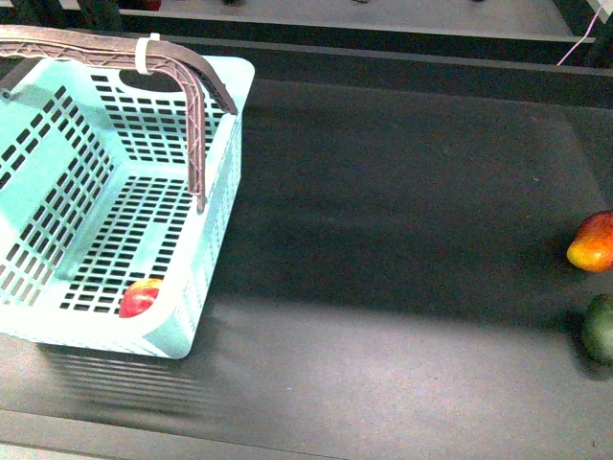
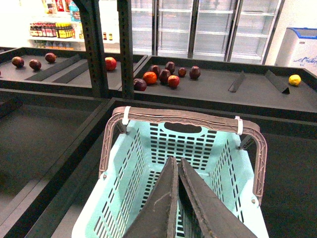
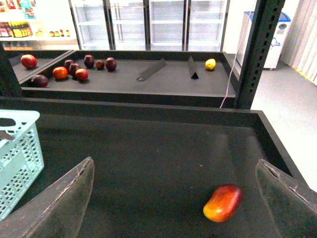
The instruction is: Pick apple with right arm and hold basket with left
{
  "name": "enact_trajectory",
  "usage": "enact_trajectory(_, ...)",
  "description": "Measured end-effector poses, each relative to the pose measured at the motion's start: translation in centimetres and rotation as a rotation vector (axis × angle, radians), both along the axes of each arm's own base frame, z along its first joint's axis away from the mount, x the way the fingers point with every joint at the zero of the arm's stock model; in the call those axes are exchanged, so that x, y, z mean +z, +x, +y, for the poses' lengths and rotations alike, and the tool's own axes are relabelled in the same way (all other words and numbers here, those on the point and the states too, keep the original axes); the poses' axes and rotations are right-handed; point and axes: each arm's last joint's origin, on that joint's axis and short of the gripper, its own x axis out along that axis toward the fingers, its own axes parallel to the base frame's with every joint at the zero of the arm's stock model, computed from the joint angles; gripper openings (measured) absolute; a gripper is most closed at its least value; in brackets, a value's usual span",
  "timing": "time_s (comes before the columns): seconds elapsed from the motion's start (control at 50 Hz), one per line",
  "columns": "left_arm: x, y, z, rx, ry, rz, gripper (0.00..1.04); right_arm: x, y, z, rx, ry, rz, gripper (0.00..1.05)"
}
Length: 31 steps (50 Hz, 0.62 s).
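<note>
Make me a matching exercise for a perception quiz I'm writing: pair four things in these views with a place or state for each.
Things:
1. apple
2. dark green fruit
3. left hand
4. right hand

Places or states:
A. open, above the dark mat
B. in the near corner of the basket
C. shut, over the basket
D. on the mat at the far right, nearest the robot

Pairs: 1-B, 2-D, 3-C, 4-A
</note>
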Motion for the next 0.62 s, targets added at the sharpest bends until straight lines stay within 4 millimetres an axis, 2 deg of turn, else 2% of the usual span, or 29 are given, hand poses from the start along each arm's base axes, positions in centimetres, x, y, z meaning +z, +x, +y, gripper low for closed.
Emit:
enact_trajectory(0.12, 0.0, 0.0, 0.0, 0.0, -0.001, 0.0, 0.04, 0.0, 0.0, 0.0, 0.0, 0.0, 0.0, 0.96)
enact_trajectory(0.18, 0.0, 0.0, 0.0, 0.0, 0.0, 0.0, 0.12, 0.0, 0.0, 0.0, 0.0, 0.0, 0.0, 0.96)
enact_trajectory(0.46, 0.0, 0.0, 0.0, 0.0, 0.0, 0.0, 0.66, 0.0, 0.0, 0.0, 0.0, 0.0, 0.0, 0.96)
enact_trajectory(0.621, 0.0, 0.0, 0.0, 0.0, 0.0, 0.0, 0.9, 0.0, 0.0, 0.0, 0.0, 0.0, 0.0, 0.96)
